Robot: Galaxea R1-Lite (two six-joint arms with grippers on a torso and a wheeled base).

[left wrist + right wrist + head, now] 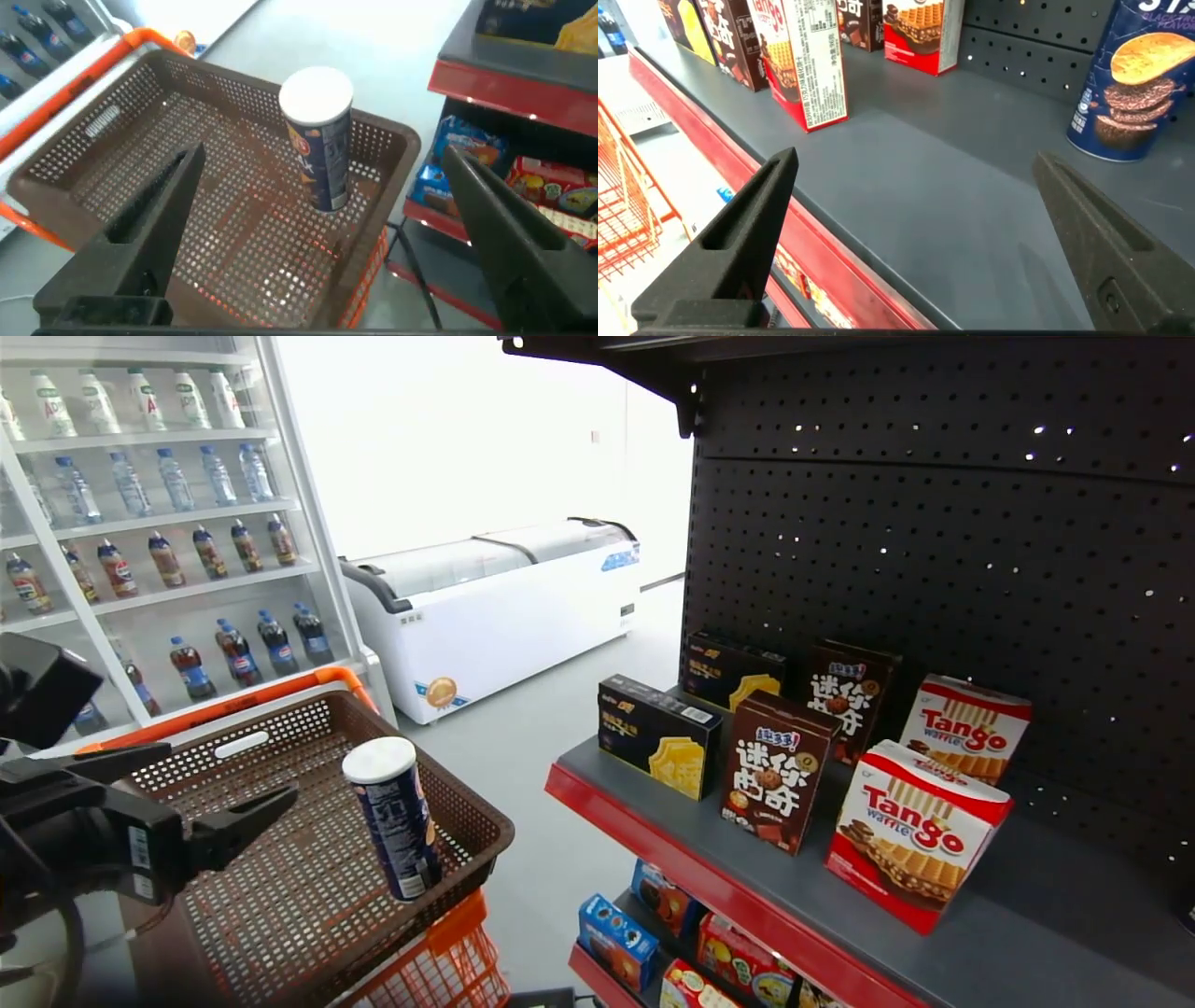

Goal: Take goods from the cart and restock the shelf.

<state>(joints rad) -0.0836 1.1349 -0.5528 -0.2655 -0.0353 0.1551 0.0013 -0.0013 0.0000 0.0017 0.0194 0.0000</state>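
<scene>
- Chip can [397,821] is standing upright inside the basket [308,728], close to one side wall.
- Left gripper [233,773] — jaws spread wide, holding nothing — is hovering over the basket, just short of the can.
- The pick-up step appears to be starting; the next move calls for advancing and closing around the can's body.

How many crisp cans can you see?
2. One can stands upright in the brown cart basket; a second can stands on the grey shelf near the right gripper. More may sit out of view.

Two red wafer boxes [910,835], two brown biscuit boxes [777,770], two black boxes [658,735], two chip cans [394,817]
</scene>
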